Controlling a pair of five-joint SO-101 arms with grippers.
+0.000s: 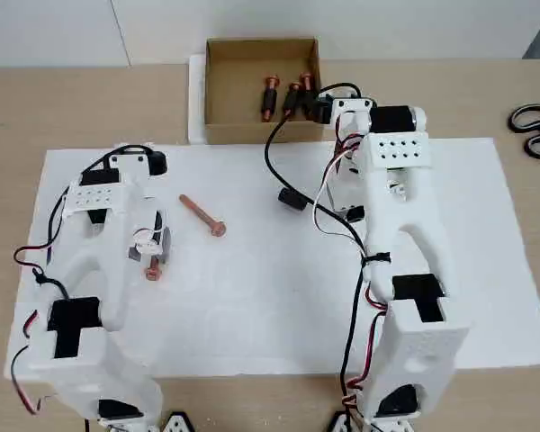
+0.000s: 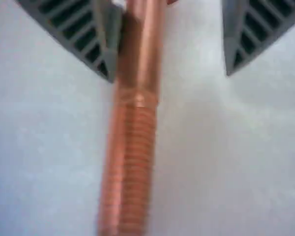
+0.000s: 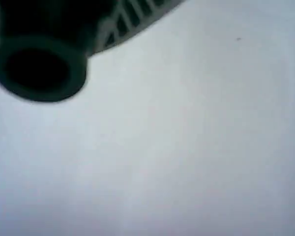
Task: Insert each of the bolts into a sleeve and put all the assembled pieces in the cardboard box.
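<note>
Left gripper (image 2: 169, 76): fingers apart around bolt (image 2: 135, 147) lying on sheet (image 1: 270, 297);
Right gripper (image 3: 93, 29): clamped on sleeve (image 3: 39, 69);
Box (image 1: 218, 90): 3 assembled pieces (image 1: 288, 97);
2nd bolt (image 1: 202, 215): on sheet

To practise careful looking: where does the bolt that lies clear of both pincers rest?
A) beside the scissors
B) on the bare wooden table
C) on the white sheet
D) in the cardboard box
C: the high view shows the loose bolt lying flat on the white sheet, outside the cardboard box.
</note>
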